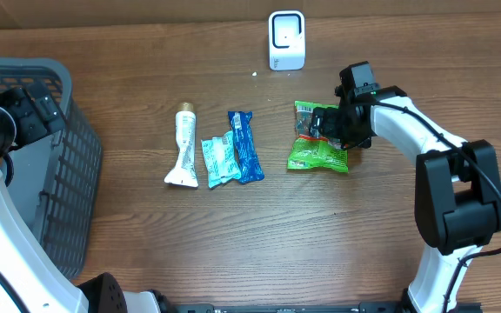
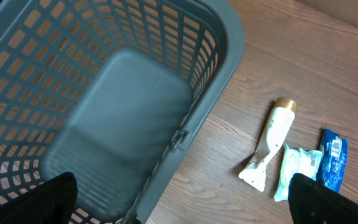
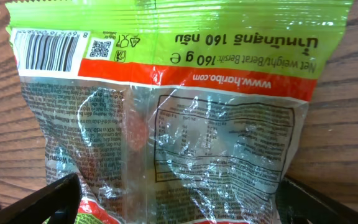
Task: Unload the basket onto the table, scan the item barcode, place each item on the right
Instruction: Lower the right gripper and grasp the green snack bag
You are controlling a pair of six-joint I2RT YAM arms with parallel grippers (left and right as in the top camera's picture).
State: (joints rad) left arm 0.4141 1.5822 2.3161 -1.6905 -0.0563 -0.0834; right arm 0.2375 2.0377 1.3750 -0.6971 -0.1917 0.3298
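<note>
Right claw [image 3: 179, 186]: jaws stand at full spread and grip nothing. It hangs low over the green sweet bag [image 1: 318, 148], one finger [image 3: 39, 202] off each side of the pack; the wrist view does not show whether either finger touches the film. The bag lies flat on the wooden table [image 1: 320, 235] with its printed back upward, clear window and red band showing. Its barcode [image 3: 45, 51] sits in the corner of the green strip at the end of the bag farthest from my fingers, face up and unobstructed. The white scanner [image 1: 286, 40] stands beyond the bag, toward the far edge of the table and a little to my left of it, well apart from the bag. To the left of the bag lie three more items in a row: the blue packet [image 1: 245, 146] nearest it, then the teal packet [image 1: 218, 159] touching the blue one, then the white tube [image 1: 183, 146] with its gold cap pointing away from me. Left claw [image 2: 182, 180]: jaws likewise fully spread, nothing between them. It hangs above the grey basket [image 2: 229, 56], which stands far to the left of the bag at the table's left edge, past the tube.
</note>
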